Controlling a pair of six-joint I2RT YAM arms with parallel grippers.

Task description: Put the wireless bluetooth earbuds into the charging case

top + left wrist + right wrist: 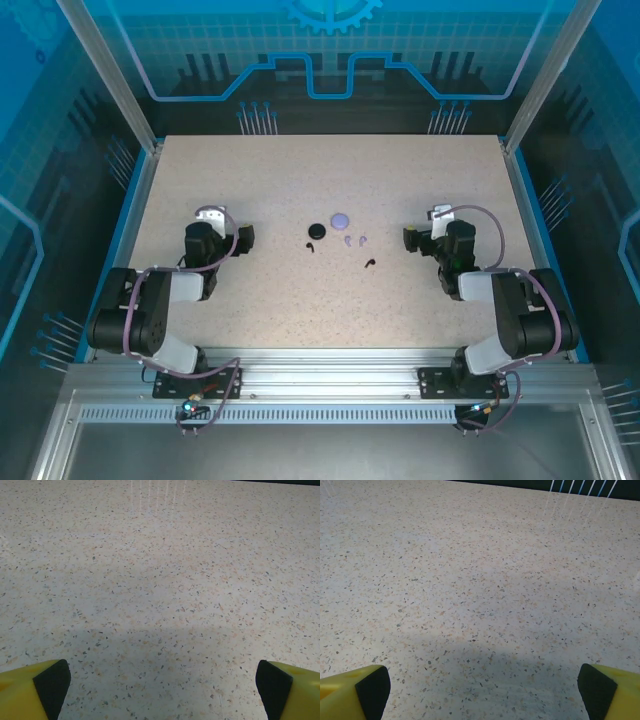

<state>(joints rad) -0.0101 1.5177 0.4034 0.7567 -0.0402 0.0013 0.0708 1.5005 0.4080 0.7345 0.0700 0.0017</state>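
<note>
Counter: speckled, pale, bounded by a blue rim and a glazed enclosure.

Task items, overhead view: all lie in one small cluster at mid-counter, between the two arms and apart from both.
- Black case: round, resting on the counter at the left of the cluster.
- Lilac case: round, just beside the black case, on its far right. At this size it cannot be told whether either case is open or closed.
- First black earbud: loose on the counter, just near of the black case.
- Two lilac earbuds, left and right: loose, side by side, just near of the lilac case.
- Second black earbud: loose, nearest of the four to the arm bases, near-right of the lilac pair.
No earbud sits in a case.

Left arm: folded low at the left of the counter. In the left wrist view the left fingers, yellow with black pads, stand spread wide at the bottom corners, with bare counter between them.

Right arm: folded low at the right, mirroring the left. In the right wrist view the right fingers are likewise spread wide over bare counter, gripping nothing.
</note>
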